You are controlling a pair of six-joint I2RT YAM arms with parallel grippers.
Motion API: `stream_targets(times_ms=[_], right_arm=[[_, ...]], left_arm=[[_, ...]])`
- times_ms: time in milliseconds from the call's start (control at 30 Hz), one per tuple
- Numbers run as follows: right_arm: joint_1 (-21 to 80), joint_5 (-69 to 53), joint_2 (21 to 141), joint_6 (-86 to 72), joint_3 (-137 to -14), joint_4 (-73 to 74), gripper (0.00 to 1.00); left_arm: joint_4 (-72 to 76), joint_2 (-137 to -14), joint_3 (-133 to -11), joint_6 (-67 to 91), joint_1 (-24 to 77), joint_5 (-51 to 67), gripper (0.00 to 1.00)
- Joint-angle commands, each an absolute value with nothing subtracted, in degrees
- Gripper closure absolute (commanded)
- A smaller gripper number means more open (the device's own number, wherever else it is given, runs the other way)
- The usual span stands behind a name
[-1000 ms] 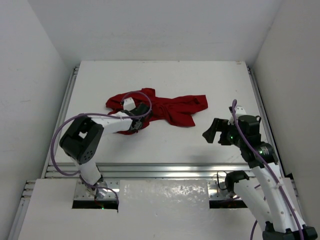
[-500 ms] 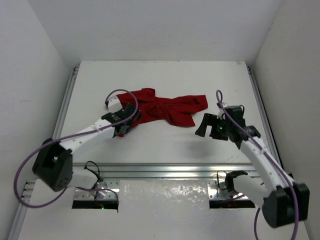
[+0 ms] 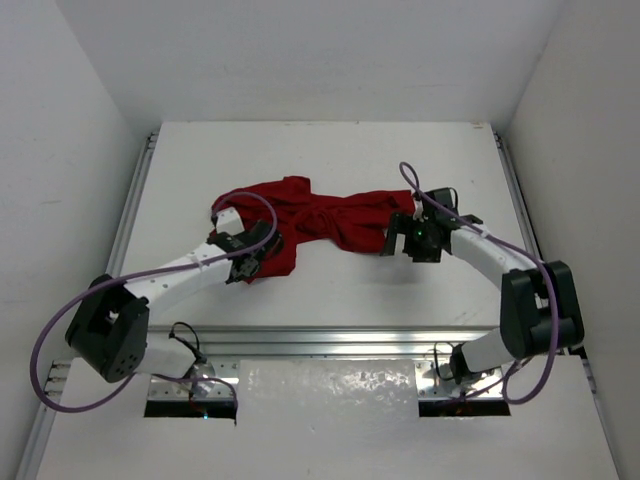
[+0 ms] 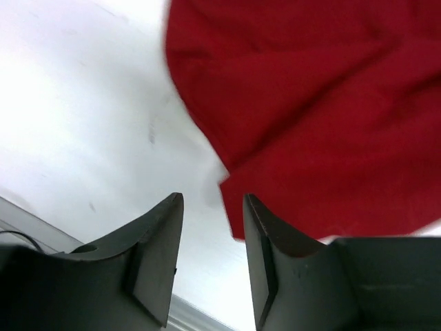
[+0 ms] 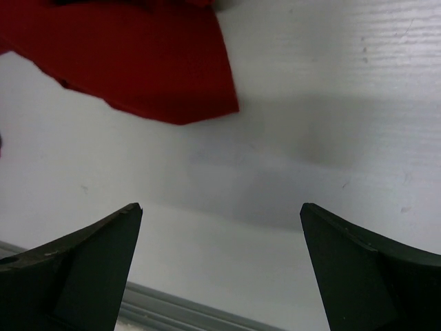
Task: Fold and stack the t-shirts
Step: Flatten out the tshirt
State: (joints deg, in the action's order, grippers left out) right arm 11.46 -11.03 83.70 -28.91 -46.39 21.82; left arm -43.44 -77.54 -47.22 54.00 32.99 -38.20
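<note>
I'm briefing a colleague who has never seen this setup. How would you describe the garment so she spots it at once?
Find the white table, then look at its middle, between the left arm and the right arm. The t-shirt lies there crumpled, spread sideways. It is the only dark red, soft thing among white surfaces.

Plain dark red t-shirt [image 3: 320, 215] on white table [image 3: 330, 150].

Robotics lab test cell: a bare white table [image 3: 330, 160] stands boxed in by plain white walls [image 3: 60, 180] on three sides. An aluminium rail [image 3: 330, 338] runs along its near edge, where the left arm [image 3: 175, 272] and right arm [image 3: 490, 252] are mounted (purple cables [image 3: 35, 355] trailing).
</note>
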Motion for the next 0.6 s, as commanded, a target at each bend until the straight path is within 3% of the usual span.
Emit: stream_targets(times_ms=[0,67,100,133,167,300,467,567], right_arm=[[11.78,-7.22,87.18,-26.81,-50.0,18.1,0.01],[11.78,-6.51,88.76,-26.72,-50.88,18.19,0.01],[11.78,-6.85,89.81,-26.72,-51.32,18.11,0.01],[11.78,-7.03,90.09,-26.72,-51.24,17.84,0.01],[11.78,-7.21,90.17,-26.89,-50.98,17.58,0.01],[11.78,-7.03,89.39,-26.89,-49.57,17.23,0.01],[11.86,-7.65,88.33,-25.93,-49.22,17.75,0.01],[11.78,-7.91,87.54,-25.84,-48.52,17.32,0.01]], left_arm=[[-43.14,-77.61,-50.26,56.5,38.04,-35.33,0.62],[-47.26,-77.34,-51.41,61.85,44.08,-36.81,0.62],[-48.85,-77.34,-52.29,65.79,46.47,-37.35,0.65],[-49.82,-77.43,-52.29,67.22,48.67,-37.61,0.77],[-50.44,-77.61,-52.12,68.37,53.04,-37.79,0.79],[-49.93,-83.64,-49.14,74.17,57.57,-39.28,0.79],[-48.08,-95.78,-51.41,71.46,49.41,-45.78,0.71],[-43.95,-97.46,-53.6,66.11,46.24,-48.33,0.55]])
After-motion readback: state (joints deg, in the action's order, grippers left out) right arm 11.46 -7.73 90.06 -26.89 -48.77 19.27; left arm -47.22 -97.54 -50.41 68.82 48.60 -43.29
